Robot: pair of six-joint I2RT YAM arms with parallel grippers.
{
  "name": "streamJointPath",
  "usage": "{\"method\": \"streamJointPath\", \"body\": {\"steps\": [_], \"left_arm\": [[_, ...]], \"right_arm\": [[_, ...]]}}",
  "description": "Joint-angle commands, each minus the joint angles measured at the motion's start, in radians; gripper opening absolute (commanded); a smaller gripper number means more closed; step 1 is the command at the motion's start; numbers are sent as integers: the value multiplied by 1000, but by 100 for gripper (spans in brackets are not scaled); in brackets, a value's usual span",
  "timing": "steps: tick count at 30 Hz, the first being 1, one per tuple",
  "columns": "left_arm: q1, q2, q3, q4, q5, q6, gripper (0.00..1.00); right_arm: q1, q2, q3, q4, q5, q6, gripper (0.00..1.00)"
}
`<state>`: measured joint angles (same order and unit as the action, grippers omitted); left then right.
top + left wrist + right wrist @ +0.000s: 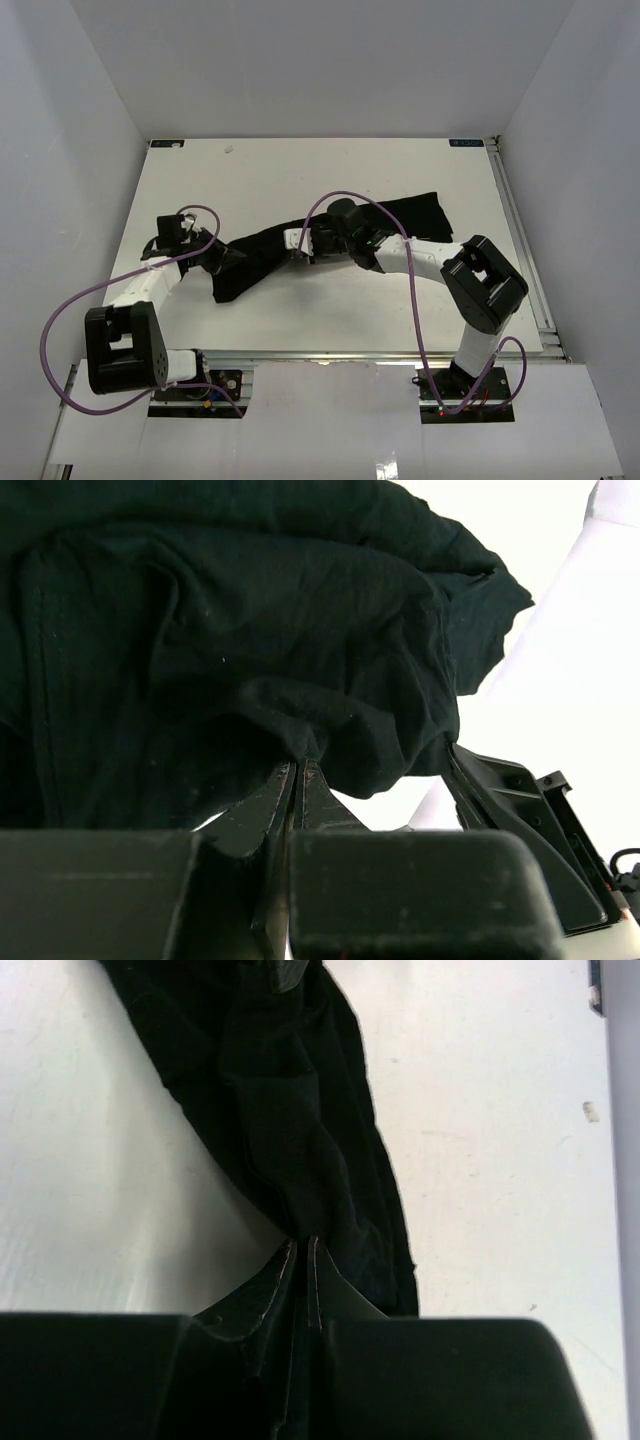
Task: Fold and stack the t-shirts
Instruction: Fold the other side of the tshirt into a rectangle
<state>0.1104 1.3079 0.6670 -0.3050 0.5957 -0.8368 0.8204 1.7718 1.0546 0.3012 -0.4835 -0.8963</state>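
One t-shirt is seen, black and without print. It is drawn out into a long, rumpled band across the middle of the white desk. One end is laid flatter toward the right edge, in the far half. The other end is gathered nearer the left edge and the near edge. No second garment is seen, and no fold or stack is made yet.

Two arms are counted, one at each near corner of the desk, and two hands. The left hand is placed at the left end of the band. In the left wrist view the left hand is shown with its two fingers pressed nearly together, and a pinch of the t-shirt is caught between the tips, the cloth hanging in heavy folds around them.

The right hand is set on the middle of the band. In the right wrist view the right hand is likewise closed to a narrow slit, and a ridge of the t-shirt is gripped at the tips, with bare desk seen on both sides of the cloth.

Two purple cables are counted: one is looped beside the left arm, the other is arched over the right arm.
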Motion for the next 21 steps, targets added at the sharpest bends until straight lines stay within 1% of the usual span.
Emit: {"method": "streamJointPath", "body": {"steps": [1,10,11,15,21], "left_arm": [[8,-50,13,-26,-25,33,10],[11,-55,6,-34,-27,36,10],[12,-53,6,-37,-27,38,10],[12,-53,9,-54,-20,56,10],[12,-65,-12,-83,-10,67,10]], "right_arm": [[-10,-31,1,-30,-53,34,10],[-15,-15,-31,-63,-78,30,13],[-14,-11,-33,-66,-79,30,14],[-13,11,-30,-115,-122,13,19],[0,44,-12,-160,-161,-12,20]]}}
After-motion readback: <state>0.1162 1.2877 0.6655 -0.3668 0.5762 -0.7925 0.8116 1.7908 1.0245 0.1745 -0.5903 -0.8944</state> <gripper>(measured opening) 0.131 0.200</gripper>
